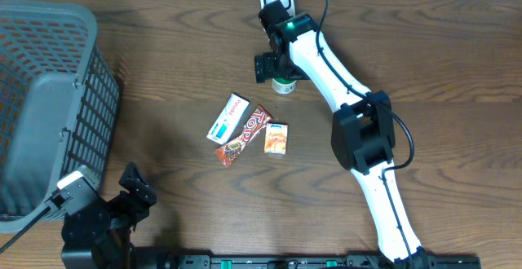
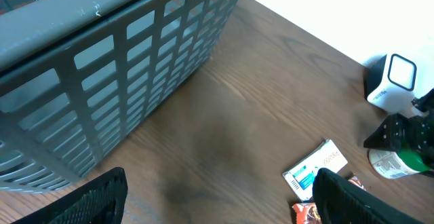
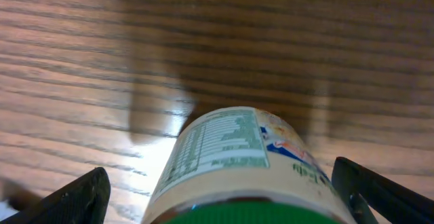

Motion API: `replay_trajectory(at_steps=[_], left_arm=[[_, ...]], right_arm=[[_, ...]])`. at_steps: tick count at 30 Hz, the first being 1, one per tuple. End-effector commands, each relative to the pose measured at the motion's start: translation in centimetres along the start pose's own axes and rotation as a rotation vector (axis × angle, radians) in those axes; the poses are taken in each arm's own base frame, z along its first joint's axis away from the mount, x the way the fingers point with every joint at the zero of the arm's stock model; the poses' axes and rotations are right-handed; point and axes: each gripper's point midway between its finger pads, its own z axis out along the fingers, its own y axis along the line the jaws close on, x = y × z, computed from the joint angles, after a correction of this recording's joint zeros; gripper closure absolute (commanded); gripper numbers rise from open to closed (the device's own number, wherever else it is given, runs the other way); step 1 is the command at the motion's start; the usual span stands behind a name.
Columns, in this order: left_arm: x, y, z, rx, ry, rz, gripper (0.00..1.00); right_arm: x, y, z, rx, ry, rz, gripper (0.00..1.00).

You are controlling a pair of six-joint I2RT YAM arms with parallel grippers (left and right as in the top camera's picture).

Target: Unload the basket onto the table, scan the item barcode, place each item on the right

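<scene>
Bottle (image 3: 237, 159); perhaps nutrition print; wrist view only

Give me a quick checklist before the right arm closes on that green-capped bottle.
1. Right gripper jaws open wide: ok.
2. Bottle sits between the jaws: ok.
3. Barcode located on the label: cannot tell; only the nutrition panel shows.
4. Chocolate bar, the nearest neighbour, apart from the bottle: ok.
5. Scanner well behind the bottle: ok.
6. Left gripper open, off by the basket: ok.
</scene>
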Motion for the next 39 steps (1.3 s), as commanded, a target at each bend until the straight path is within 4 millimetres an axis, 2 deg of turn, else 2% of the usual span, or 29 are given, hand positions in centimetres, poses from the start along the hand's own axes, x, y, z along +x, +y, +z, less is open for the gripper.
replay_trajectory(at_steps=[1, 7, 12, 13, 15, 19, 22, 29, 34, 39], left_arm=[[-0.2, 0.1, -0.2, -0.005, -0.011, -0.017, 0.12], [-0.2, 0.2, -0.2, -0.006, -0.01, -0.016, 0.12], [-0.2, 0.2, -0.2, -0.006, -0.01, -0.016, 0.12], [-0.2, 0.1, -0.2, -0.006, -0.01, -0.016, 0.12], [-0.2, 0.1, -0.2, -0.006, -0.01, -0.016, 0.12], [-0.2, 0.1, -0.2, -0.006, -0.01, -0.016, 0.12], [-0.2, 0.2, -0.2, -0.006, -0.01, -0.016, 0.12], [-0.2, 0.2, -0.2, -0.006, -0.01, -0.016, 0.12], [-0.2, 0.2, -0.2, -0.006, -0.01, -0.016, 0.12], [-0.2, 0.2, -0.2, -0.006, -0.01, -0.016, 0.12]], right_arm=[[-0.7, -0.8, 0.1, 0.027, -0.02, -0.014, 0.01], [-0.4, -1.8, 0.1, 0.047, 0.0, -0.012, 0.02], [-0.2, -1.8, 0.1, 0.049, 0.008, -0.015, 0.09], [-0.2, -1.8, 0.1, 0.049, 0.008, -0.015, 0.13], [-0.2, -1.8, 0.1, 0.049, 0.008, -0.016, 0.28], [-0.1, -1.8, 0.1, 0.05, 0.011, -0.016, 0.44], [0.1, -1.8, 0.1, 0.053, 0.018, -0.016, 0.46], [0.3, -1.2, -0.1, 0.017, 0.033, -0.015, 0.45], [1.2, -0.3, -2.1, -0.042, 0.071, -0.009, 0.46], [3.0, -0.6, -5.1, -0.042, 0.146, -0.002, 0.48]])
